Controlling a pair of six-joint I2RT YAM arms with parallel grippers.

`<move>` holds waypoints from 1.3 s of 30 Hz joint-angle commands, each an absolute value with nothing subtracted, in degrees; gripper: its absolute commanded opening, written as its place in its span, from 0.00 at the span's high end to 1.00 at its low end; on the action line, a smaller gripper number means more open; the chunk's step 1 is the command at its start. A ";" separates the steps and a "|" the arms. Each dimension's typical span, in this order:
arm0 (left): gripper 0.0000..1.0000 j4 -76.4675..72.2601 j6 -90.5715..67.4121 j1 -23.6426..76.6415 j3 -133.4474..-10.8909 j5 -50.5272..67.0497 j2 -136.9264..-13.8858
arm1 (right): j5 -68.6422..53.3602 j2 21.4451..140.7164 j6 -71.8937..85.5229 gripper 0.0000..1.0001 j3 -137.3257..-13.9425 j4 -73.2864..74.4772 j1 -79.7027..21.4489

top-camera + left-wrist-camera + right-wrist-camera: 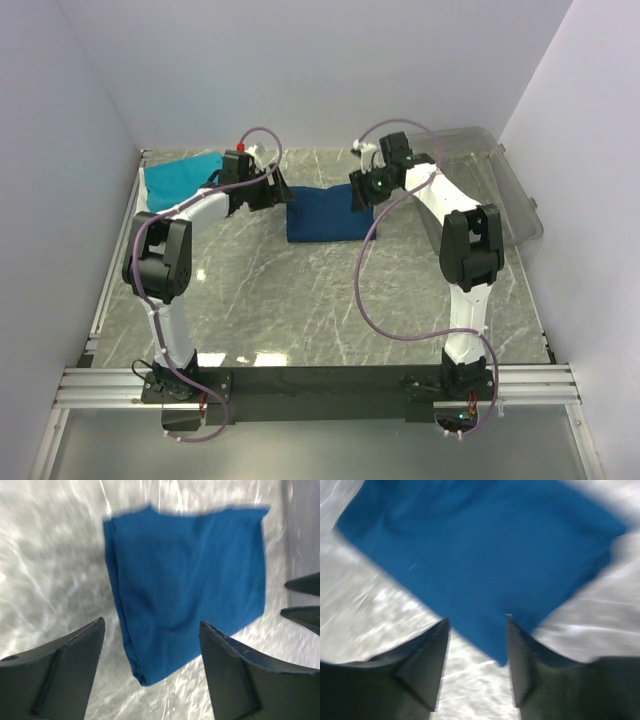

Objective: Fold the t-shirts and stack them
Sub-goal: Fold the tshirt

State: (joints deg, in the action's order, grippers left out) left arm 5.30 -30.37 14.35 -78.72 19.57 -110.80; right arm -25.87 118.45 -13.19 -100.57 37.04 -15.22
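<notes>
The navy t-shirt [328, 216] lies folded on the bench [300, 290] just above frame centre, and we see the left tool [151, 625] and right tool [477, 621] both released, flanking it and gripping nothing.

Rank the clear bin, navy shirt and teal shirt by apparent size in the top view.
1. clear bin, largest.
2. navy shirt and teal shirt look alike; the left arm covers part of the teal one, so they stay unranked.

A folded blue t-shirt [190, 580] is lying on a grey marbled table [50, 555], the left gripper [152, 622] hovering above it, jaws standing wide apart.
</notes>
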 commanded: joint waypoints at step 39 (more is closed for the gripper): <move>0.48 -1.84 -33.66 22.06 -76.64 29.36 -118.05 | -34.01 129.64 -8.52 0.83 -100.46 45.00 -12.22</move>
State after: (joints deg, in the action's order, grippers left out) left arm -1.06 -36.56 22.55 -75.50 32.82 -119.83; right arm -37.52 127.92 -7.33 -98.30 43.09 -13.32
